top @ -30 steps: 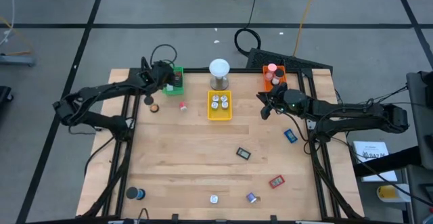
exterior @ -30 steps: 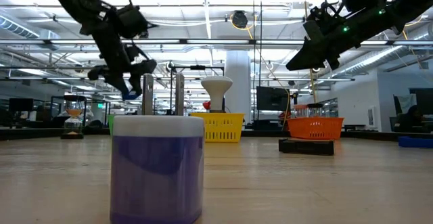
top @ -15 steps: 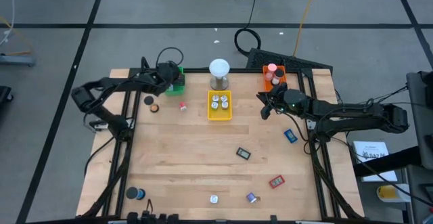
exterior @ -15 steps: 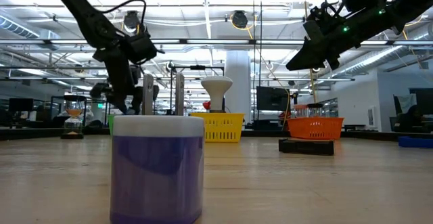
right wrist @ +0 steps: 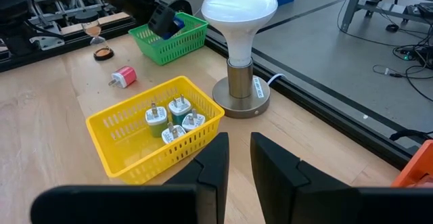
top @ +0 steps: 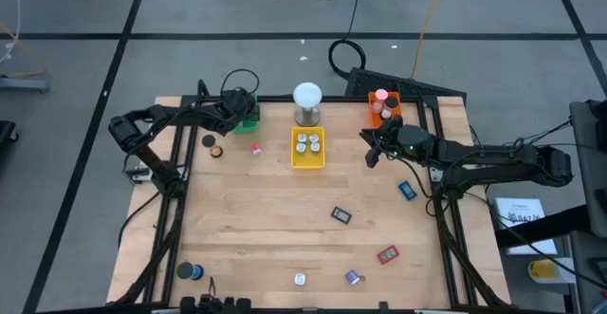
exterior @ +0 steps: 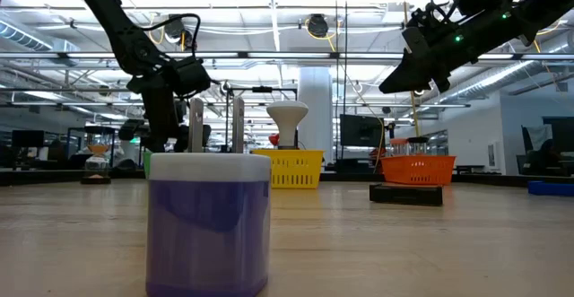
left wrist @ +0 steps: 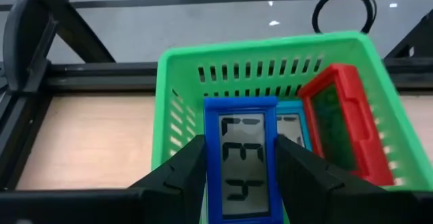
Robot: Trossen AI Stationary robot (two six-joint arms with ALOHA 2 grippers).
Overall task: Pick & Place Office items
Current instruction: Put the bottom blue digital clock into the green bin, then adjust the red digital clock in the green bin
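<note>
My left gripper (top: 241, 113) is at the far left of the table over the green tray (left wrist: 270, 61), shut on a blue rectangular piece with a display (left wrist: 241, 158). In the tray, a red piece (left wrist: 338, 119) and a light-blue piece (left wrist: 292, 130) lean on edge. My right gripper (right wrist: 240, 163) waits above the table right of the yellow tray (top: 306, 149); its fingers are almost together, nothing between them. Loose office items lie on the wood: a dark piece (top: 341, 215), a blue piece (top: 407, 190), a red piece (top: 387, 254). My left gripper pinches the blue piece by its two long side edges (left wrist: 211, 163), one finger on each. The fingers slant down from the table's near left and lie along the piece's sides. The display faces the wrist camera, and the piece hangs over the tray's inside; its lower end is hidden.
A white-domed lamp (top: 307, 101) stands at the far middle and an orange tray (top: 384, 108) at the far right. A blue roll (top: 193, 271) and silvery bits (top: 300, 279) lie near the front edge. Small round bits (top: 208, 140) and a pink bit (top: 256, 148) lie near the green tray.
My left gripper has come down toward the green tray with the blue piece still held, tipping more steeply downward. My right arm has kept still.
</note>
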